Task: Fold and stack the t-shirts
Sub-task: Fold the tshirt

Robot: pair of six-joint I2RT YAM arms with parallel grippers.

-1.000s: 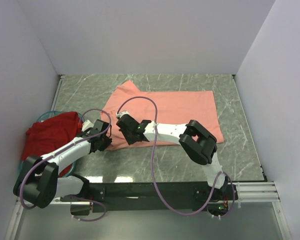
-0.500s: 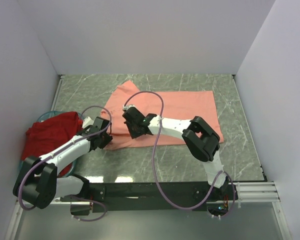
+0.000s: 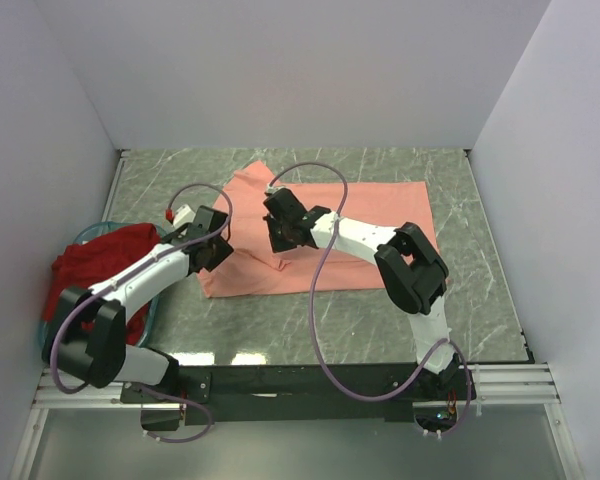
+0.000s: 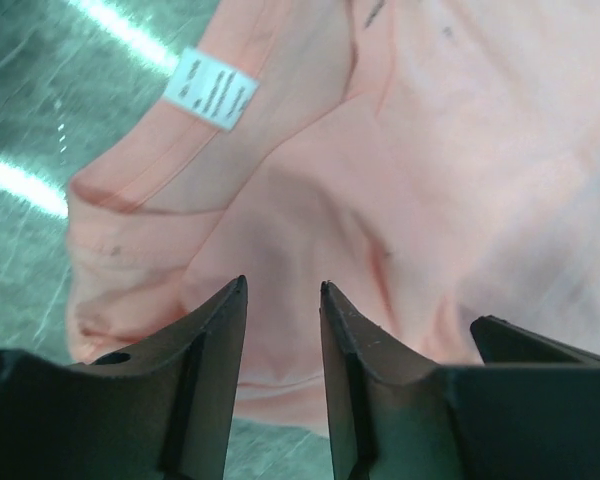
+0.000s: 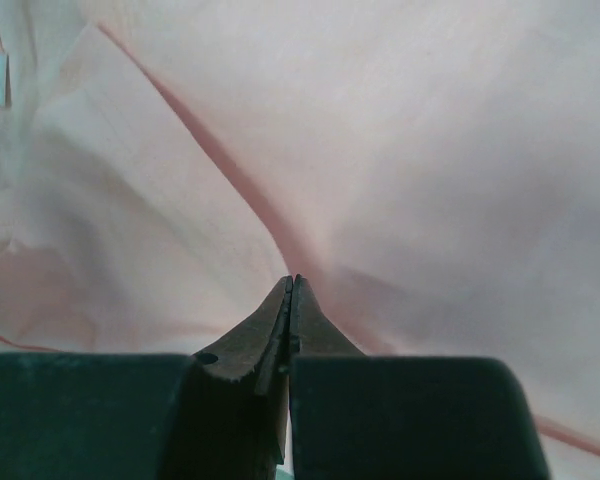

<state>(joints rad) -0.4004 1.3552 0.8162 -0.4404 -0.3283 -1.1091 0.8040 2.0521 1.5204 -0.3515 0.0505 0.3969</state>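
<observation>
Right tool (image 5: pixel 291 282) pinched shut on a raised crease of salmon-pink t-shirt (image 3: pixel 370 215), spread on table (image 3: pixel 480 300); left tool (image 4: pixel 280 288) parted above its labelled edge (nothing held). Likely mid first fold. Next: carry crease across, keeping fabric taut. Dark red t-shirt (image 3: pixel 95 265) bunched in basket (image 3: pixel 152 318).

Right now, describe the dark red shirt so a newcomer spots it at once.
Look to the left edge of the marbled table, where a teal round basket sits. The dark red t-shirt lies crumpled in it. Its neighbour, the salmon-pink t-shirt, is paler and spread on the tabletop.
</observation>
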